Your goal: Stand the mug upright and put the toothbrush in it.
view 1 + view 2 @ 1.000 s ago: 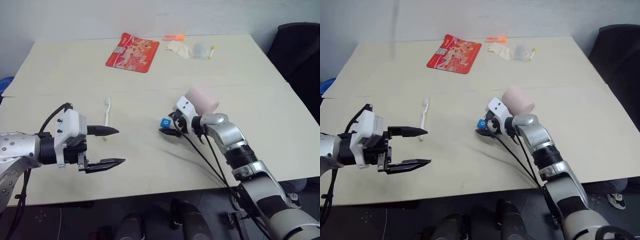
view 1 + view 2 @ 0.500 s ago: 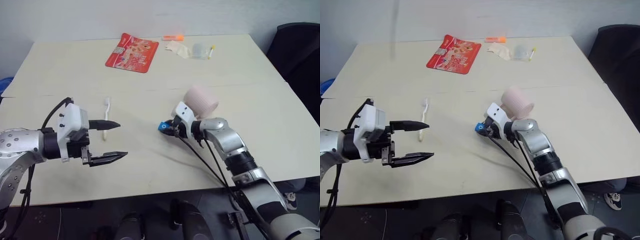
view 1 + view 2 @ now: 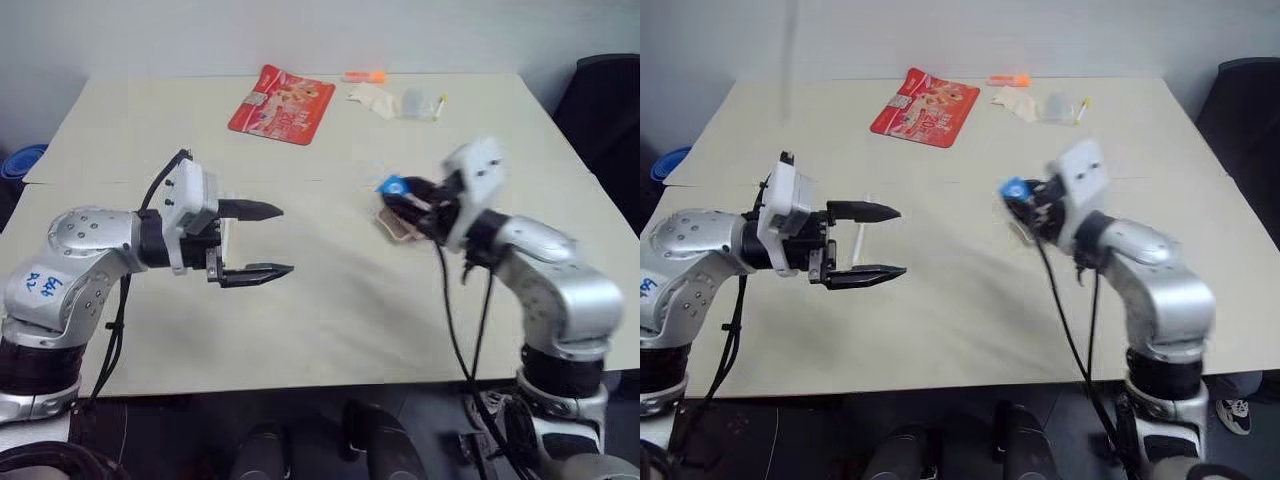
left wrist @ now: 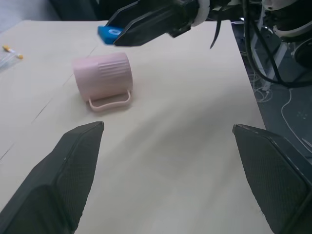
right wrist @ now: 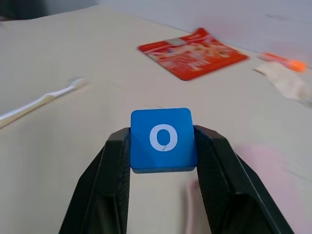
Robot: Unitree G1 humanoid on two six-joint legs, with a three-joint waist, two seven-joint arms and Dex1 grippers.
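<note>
Basically nothing's getting done yet: the mug [image 4: 102, 73] is lying on its side on the desk [image 3: 340, 310], and the toothbrush [image 5: 41, 101] is lying flat near the left gripper [image 3: 260, 240], which is hovering spread wide. The right gripper [image 5: 163, 146] is pinching a blue block [image 5: 163, 139] instead.

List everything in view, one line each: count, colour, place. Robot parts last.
mug: one, pale pink, lying on its side mid-table, below the right gripper.
toothbrush: one, white, flat on the table by the left gripper.
blue block: one, white ring mark, clamped in the right gripper.
red packet: one, far side of the table.
orange marker: one, far edge.
clear wrapping: one, beside the marker.
table: one, cream.
left gripper: black, open, empty.
right gripper: black, raised.
</note>
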